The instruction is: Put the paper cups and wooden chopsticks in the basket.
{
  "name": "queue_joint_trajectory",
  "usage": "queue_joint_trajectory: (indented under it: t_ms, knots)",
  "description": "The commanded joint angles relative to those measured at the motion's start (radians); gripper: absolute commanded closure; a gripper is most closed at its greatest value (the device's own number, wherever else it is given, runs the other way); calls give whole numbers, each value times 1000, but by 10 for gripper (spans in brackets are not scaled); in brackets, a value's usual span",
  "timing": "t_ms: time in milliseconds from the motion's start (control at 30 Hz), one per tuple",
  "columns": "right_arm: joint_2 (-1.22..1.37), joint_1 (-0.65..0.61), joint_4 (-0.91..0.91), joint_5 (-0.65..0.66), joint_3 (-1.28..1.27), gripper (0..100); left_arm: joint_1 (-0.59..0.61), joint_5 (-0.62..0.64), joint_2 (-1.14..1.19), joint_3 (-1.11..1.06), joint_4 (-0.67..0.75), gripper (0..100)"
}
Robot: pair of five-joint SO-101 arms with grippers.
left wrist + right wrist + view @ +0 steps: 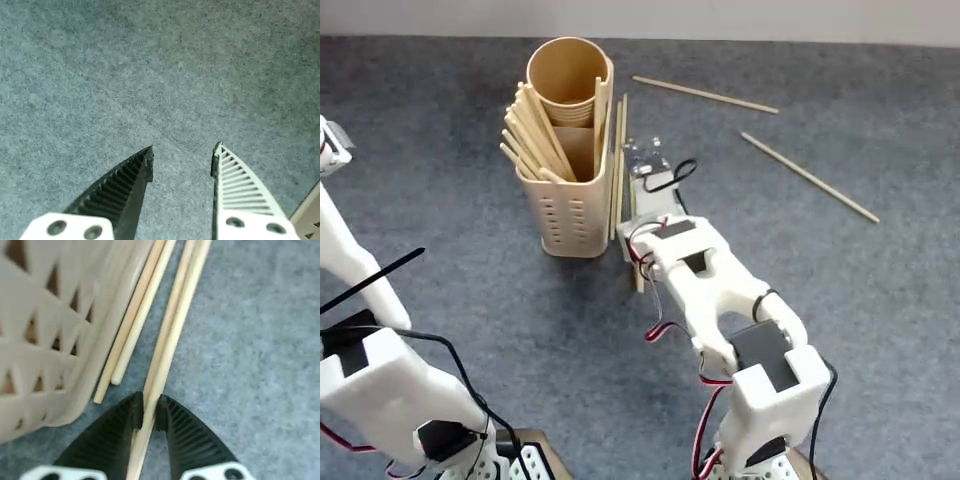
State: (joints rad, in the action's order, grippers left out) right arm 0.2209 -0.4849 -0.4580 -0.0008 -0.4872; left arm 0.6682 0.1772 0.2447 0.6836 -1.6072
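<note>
A beige basket [570,215] stands upright on the grey carpet. It holds stacked paper cups [566,75] and several wooden chopsticks [535,140]. More chopsticks [618,160] lie against its right side. My right gripper [148,412] is shut on one of a pair of chopsticks [172,335] near their end, beside the basket wall [50,330]. Two others [131,327] lie loose between that pair and the basket. In the high view the right gripper [642,250] is just right of the basket's base. My left gripper [182,155] is open over bare carpet, holding nothing.
Two loose chopsticks lie on the carpet at the back right, one [705,95] behind the basket and one [810,178] farther right. The left arm [380,370] fills the near left corner. Cables [665,325] hang off the right arm.
</note>
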Motion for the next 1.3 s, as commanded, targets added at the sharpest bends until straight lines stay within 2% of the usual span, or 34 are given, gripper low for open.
queue_joint_trajectory:
  t_ms: [0,167,300,400,467,567,700,800,900,967,1100,1267]
  knots:
    - [-70,39,-53,-6,15,994,1,-15,-35,21,3,782]
    - [-383,111,-84,-5,-33,994,-16,-58,-48,193,-15,786]
    - [-700,136,-85,0,-120,994,-77,-83,-128,377,-158,786]
    - [-920,133,-84,0,-170,994,-76,-83,-252,367,-167,787]
    - [-1041,131,-79,0,-183,994,-79,-83,-358,268,-167,787]
    - [-1164,116,-12,2,-151,994,-99,-117,-579,4,-167,787]
    - [-1181,42,54,2,-76,994,-211,-172,-967,-490,-160,787]
    - [-1110,-28,82,-5,-25,994,-262,-204,-1276,-1010,41,785]
    - [-1017,-81,137,-6,1,994,-243,-198,-1524,-1515,333,784]
    - [-964,-99,186,-6,2,993,-200,-167,-1632,-1759,480,784]
    - [-891,-119,280,-8,4,993,-107,-84,-1770,-2040,641,783]
    - [-834,-185,348,-8,5,993,-142,-92,-1888,-2207,747,786]
